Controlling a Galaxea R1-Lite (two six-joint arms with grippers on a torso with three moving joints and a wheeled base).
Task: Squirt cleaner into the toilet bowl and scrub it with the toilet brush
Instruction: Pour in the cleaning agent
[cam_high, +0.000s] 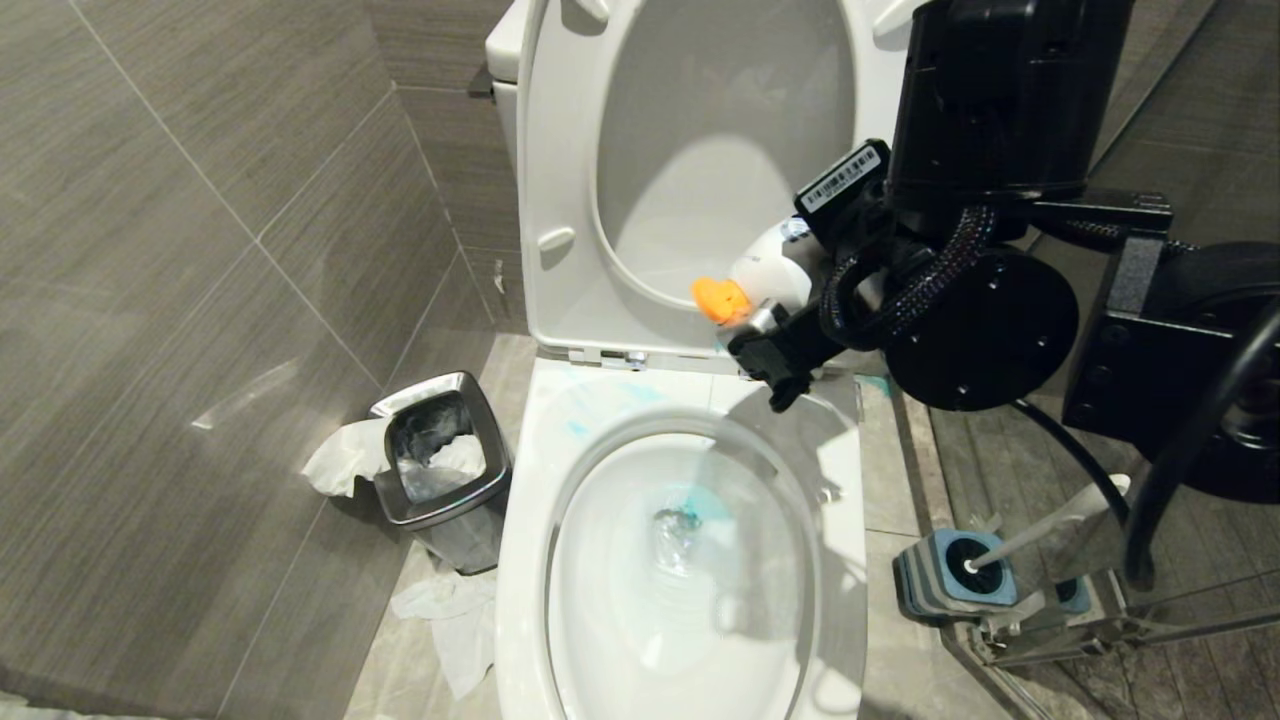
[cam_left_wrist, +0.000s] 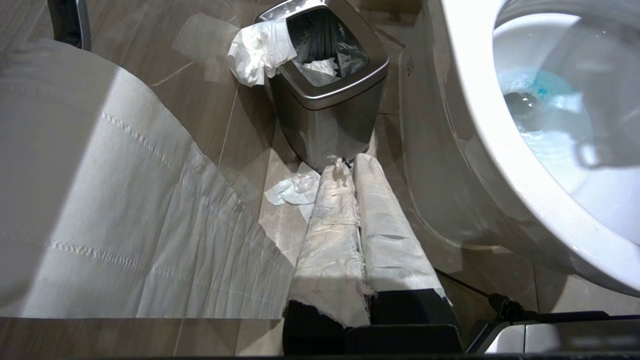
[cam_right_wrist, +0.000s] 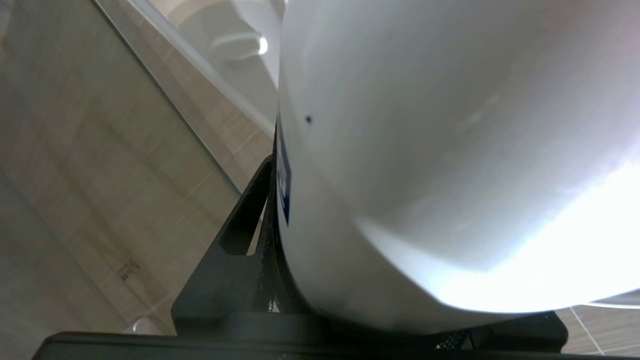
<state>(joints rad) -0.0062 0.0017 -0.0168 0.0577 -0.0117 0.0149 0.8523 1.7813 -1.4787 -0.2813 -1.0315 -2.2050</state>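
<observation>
Blue cleaner residue already lay in the toilet bowl (cam_high: 560, 560); right gripper (cam_high: 800, 330) clamped the cleaner (cam_high: 775, 265) (orange cap tilted). Squirting not finished; next: more cleaner. Left jaws closed.

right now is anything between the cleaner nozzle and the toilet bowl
Nothing visible. The right claw holds the cleaner tipped, its orange cap hanging over the bowl's back rim. Seat and lid are raised, and the toilet bowl lies open below.
</observation>
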